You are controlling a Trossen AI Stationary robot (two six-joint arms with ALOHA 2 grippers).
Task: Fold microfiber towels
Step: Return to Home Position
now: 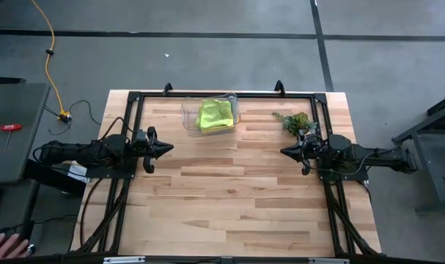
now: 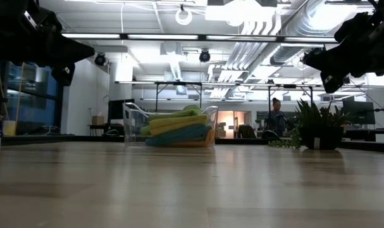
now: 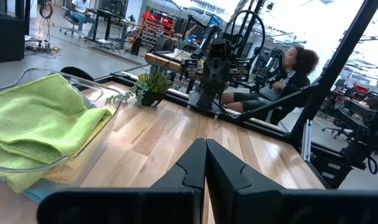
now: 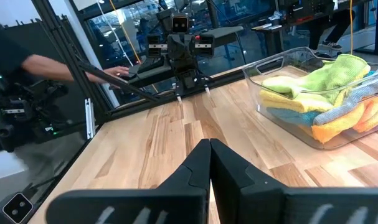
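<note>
as left end effector (image 1: 168,147), right end effector (image 1: 284,152) hover closed, towels (image 1: 215,114) in tray (image 1: 185,111)

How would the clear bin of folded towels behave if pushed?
The clear bin looks thin-walled and light, so it would probably slide on the smooth wooden table rather than tip. The soft towels heaped inside might shift or slump.

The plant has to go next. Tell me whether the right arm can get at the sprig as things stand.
Probably yes. The plant sprig sits close beside the right claw, with only bare table between. The claw is shut and must open first.
</note>
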